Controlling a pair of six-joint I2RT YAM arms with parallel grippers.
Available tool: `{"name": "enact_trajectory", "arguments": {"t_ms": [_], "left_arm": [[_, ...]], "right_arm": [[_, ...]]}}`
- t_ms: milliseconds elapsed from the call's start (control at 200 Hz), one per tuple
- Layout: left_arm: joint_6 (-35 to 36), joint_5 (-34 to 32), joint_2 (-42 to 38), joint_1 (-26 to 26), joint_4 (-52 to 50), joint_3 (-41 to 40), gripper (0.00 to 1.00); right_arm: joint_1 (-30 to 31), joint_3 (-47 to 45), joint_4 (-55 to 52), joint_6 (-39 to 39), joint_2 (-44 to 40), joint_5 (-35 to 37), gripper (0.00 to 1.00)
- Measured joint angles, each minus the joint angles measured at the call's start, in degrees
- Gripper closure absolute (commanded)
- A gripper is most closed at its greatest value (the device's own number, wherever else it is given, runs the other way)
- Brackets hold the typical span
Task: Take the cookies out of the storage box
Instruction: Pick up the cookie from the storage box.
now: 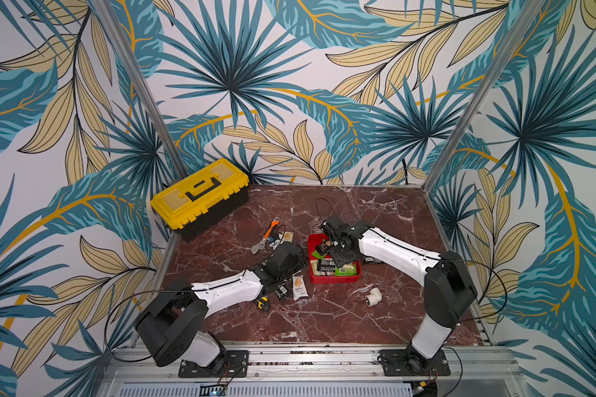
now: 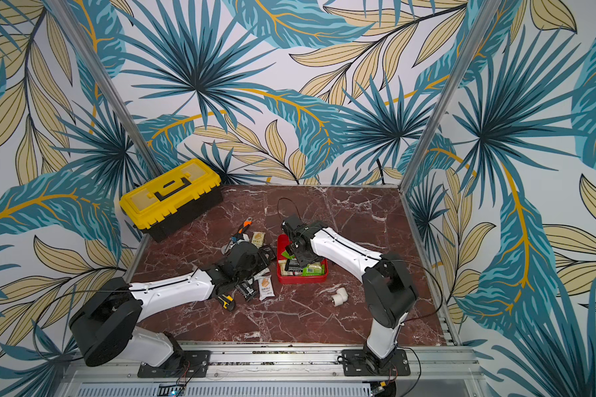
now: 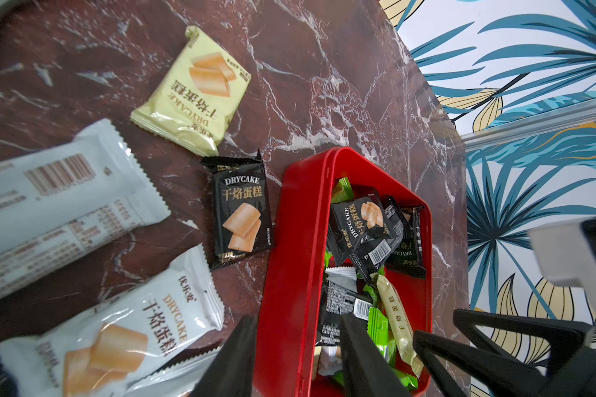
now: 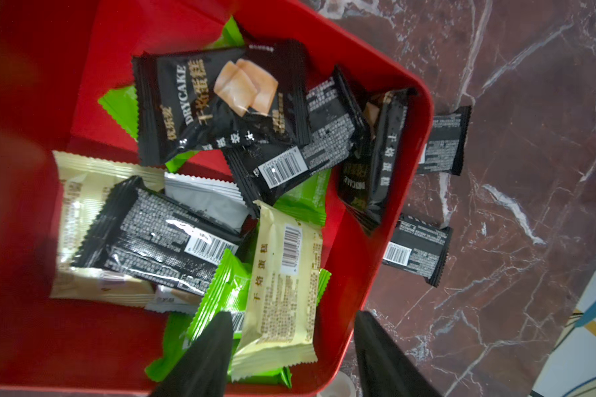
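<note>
Leaf-print walls on three sides, red marble bench (image 1: 375, 319) inside an aluminium frame.

Yellow toolbox (image 1: 200, 196) sits at about 10 o'clock from bench centre, well clear of the work.

Red box (image 1: 315, 276) is near centre, still holding a mixed pile of cookies (image 4: 221, 103): black, green, cream, one white. Some packets are already out: a white one (image 1: 299, 287) just beside the box at its 9 o'clock, black ones (image 4: 417, 251) on the bench on its 3 o'clock side.

Step in hand looks like mid-unload. Right gripper (image 4: 289, 354) hangs over the box, jaws apart and empty, straddling the cream packet (image 4: 283, 275) beside the wall. Left gripper (image 3: 289, 357) has its jaws part open and empty, astride the box's 9 o'clock wall.

Next move, I'd judge: right drops and pinches that cream packet by a crimped edge, keeping off the wall.

Open bench at 5–7 o'clock is free for drops; pipe elbow (image 1: 372, 296) sits at 4 o'clock.
</note>
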Motion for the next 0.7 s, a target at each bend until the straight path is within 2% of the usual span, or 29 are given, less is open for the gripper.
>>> {"name": "enact_trajectory", "arguments": {"t_ms": [401,701], "left_arm": [[-0.17,-0.15,0.00,0.07,0.02,-0.39,0.56],[-0.20,-0.13,0.02,0.13,0.04,-0.39,0.56]], "right_arm": [[0.87,1.18,-3.87,-0.55,3.98,3.85,0.46],[2.21,1.92,-4.96,-1.44,4.31,4.42,0.39]]}}
